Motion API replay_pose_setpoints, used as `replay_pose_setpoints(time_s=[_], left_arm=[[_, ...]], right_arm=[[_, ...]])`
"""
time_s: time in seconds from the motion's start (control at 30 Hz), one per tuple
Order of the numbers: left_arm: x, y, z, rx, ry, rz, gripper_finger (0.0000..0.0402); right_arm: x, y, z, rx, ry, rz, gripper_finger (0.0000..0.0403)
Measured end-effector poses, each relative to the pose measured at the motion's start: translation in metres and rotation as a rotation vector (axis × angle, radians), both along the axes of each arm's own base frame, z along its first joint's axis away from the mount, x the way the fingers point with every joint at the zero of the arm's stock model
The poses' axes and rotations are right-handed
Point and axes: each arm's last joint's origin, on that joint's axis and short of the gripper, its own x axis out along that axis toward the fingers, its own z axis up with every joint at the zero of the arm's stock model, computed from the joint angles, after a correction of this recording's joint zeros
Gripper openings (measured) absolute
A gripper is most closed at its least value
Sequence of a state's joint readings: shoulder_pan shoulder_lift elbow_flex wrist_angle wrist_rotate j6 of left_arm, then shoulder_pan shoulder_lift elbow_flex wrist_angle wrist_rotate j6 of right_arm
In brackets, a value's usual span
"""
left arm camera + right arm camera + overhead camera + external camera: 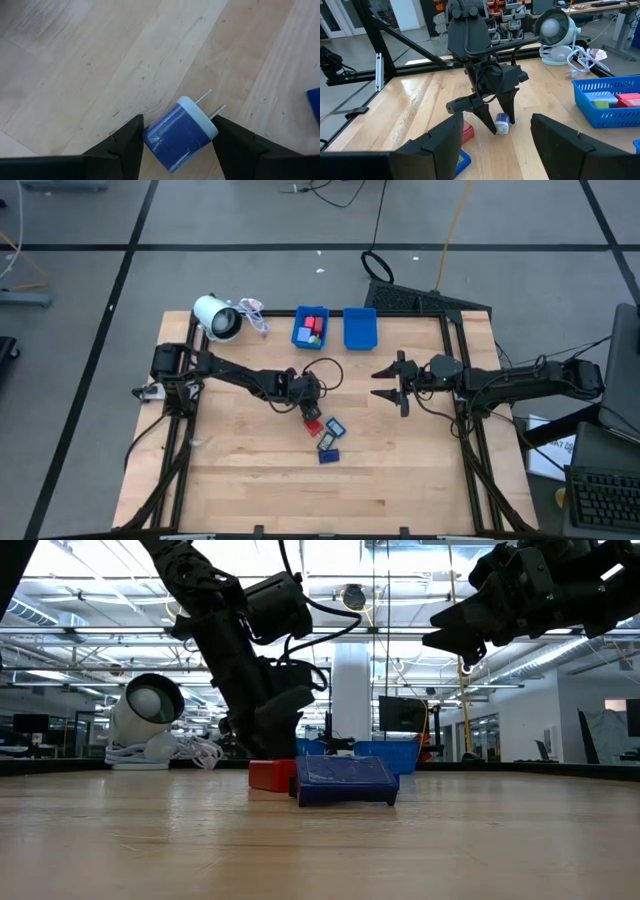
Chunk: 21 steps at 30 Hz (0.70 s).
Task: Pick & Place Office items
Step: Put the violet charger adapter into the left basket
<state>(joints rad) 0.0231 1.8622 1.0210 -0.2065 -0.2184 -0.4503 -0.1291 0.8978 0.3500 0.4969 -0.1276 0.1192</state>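
Note:
My left gripper (180,131) is at the table's middle (306,402), slanting down and shut on a small blue plug adapter (176,135) with a white face and two metal prongs. The adapter lies on the wood. Just nearer lie a red block (312,427) and some blue and dark pieces (329,442). In the low view a flat blue piece (345,781) lies in front of the red block (270,775). My right gripper (388,381) hangs open and level above the table's right part, holding nothing. My left gripper has the plug adapter between its two fingers: one finger (131,137) is against the blue body's back end (150,137), the other against the white face's edge (212,129). The fingers slant down from the table's left. The adapter lies on its side on the table.
Two blue bins stand at the far edge, the left one (298,338) holding red and green pieces, the right one (359,330) beside it. A white cylindrical lamp (217,317) with a white cord lies at the far left. Bare wood spreads toward the near edge.

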Motion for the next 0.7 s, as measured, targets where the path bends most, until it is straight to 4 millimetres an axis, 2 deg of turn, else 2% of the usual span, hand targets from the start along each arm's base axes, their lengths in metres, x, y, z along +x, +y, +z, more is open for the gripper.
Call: replay_pose_setpoints(time_s=[0.13,0.37,0.47,0.7], left_arm=[[0.0,0.0,0.0,0.0,-0.001,0.0,0.0214],[-0.001,0.0,0.012,0.007,-0.036,-0.008,0.0202],[-0.003,0.001,0.022,0.015,-0.055,-0.017,0.0202],[-0.01,0.002,0.059,0.079,-0.163,-0.01,0.0214]], right_arm=[[0.0,0.0,0.0,0.0,0.0,0.0,0.0222],[0.0,0.0,0.0,0.0,0.001,0.0,0.0222],[0.0,0.0,0.0,0.0,0.0,0.001,0.0222],[0.0,0.0,0.0,0.0,0.0,0.001,0.0222]])
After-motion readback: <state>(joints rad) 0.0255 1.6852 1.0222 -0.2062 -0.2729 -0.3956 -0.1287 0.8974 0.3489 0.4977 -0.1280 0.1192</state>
